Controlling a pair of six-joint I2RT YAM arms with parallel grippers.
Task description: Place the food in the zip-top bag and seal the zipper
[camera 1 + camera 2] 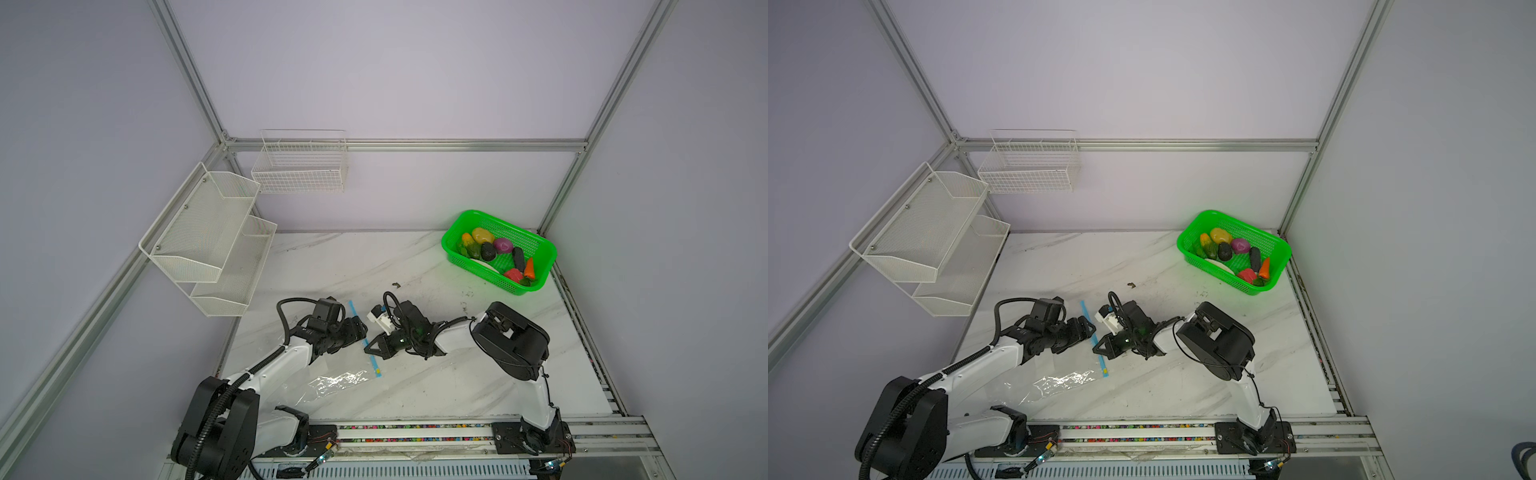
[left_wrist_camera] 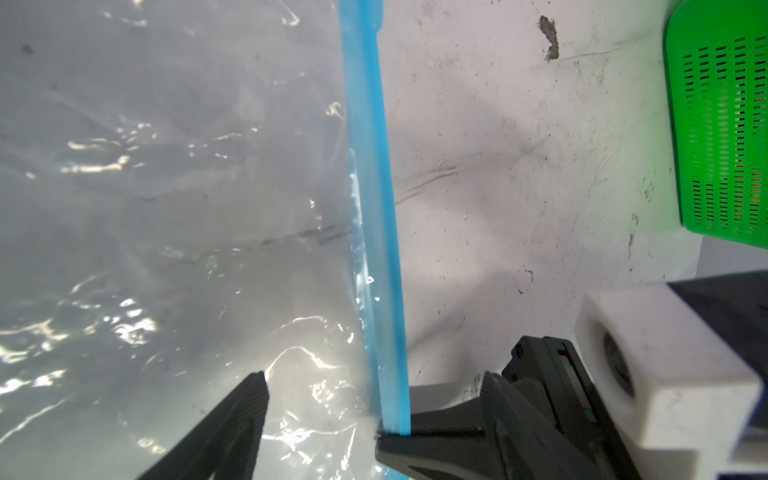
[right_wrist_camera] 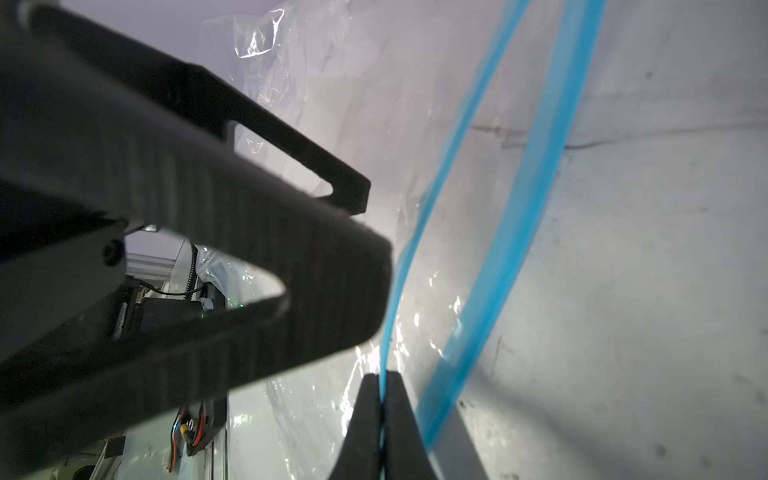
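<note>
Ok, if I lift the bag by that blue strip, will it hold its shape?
Probably not: the zip-top bag is thin crinkled film lying flat, so it should sag. The zipper looks the stiffer part, yet it bows where the right gripper pinches one lip. The glossy film may slip.

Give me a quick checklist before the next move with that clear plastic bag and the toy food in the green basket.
1. Right gripper shut on one lip of the light-blue zipper strip: ok.
2. Clear crinkly zip-top bag mouth parted, both blue lips apart in the right wrist view: ok.
3. Left gripper holding the other lip: not ok, open near the mouth.
4. Small yellow slider tab at the strip's end: ok.
5. Toy fruits and vegetables bagged: not ok, all in the green perforated plastic basket.
</note>
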